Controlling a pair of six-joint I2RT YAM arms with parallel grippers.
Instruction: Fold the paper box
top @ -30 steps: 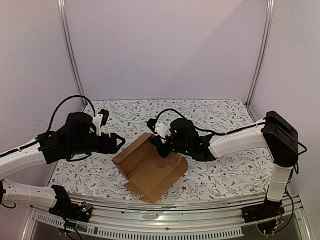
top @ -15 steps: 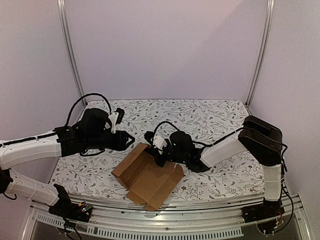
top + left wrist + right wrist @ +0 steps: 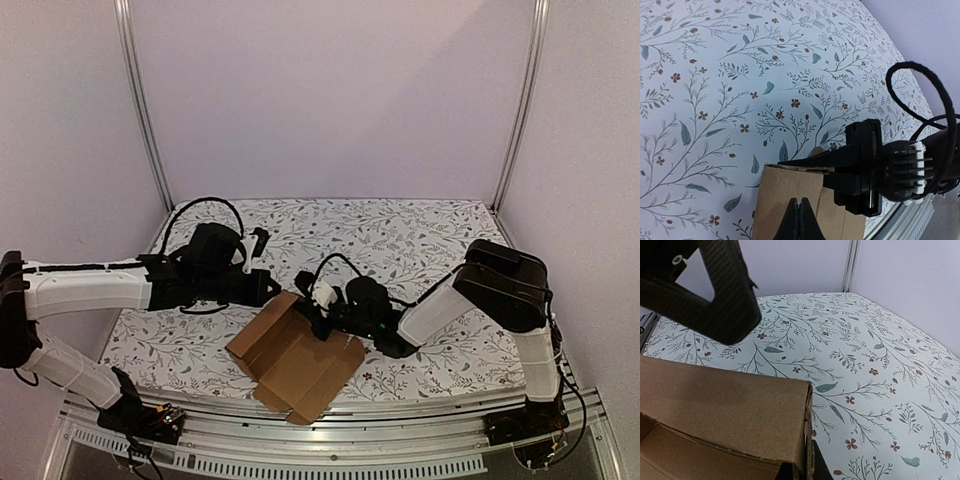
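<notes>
The paper box (image 3: 300,365) is a brown cardboard sheet, partly folded, lying open near the table's front middle. My right gripper (image 3: 318,322) is shut on its raised far wall; in the right wrist view the cardboard edge (image 3: 725,410) runs down between the fingers of that gripper (image 3: 807,472). My left gripper (image 3: 268,288) is shut with nothing in it, just left of that same wall. In the left wrist view its closed tips (image 3: 799,212) lie over the cardboard panel (image 3: 785,190), with the right gripper's black fingers (image 3: 865,170) clamped on the panel's top edge. Whether the left tips touch the panel is not visible.
A floral cloth covers the table (image 3: 420,240). Metal posts stand at the back left (image 3: 140,110) and back right (image 3: 520,110). A metal rail (image 3: 400,410) runs along the near edge just below the box.
My left arm has reached to the right, up to the box's raised wall, and its jaws have gone from open to shut. The right gripper and the box shifted slightly toward the front.
</notes>
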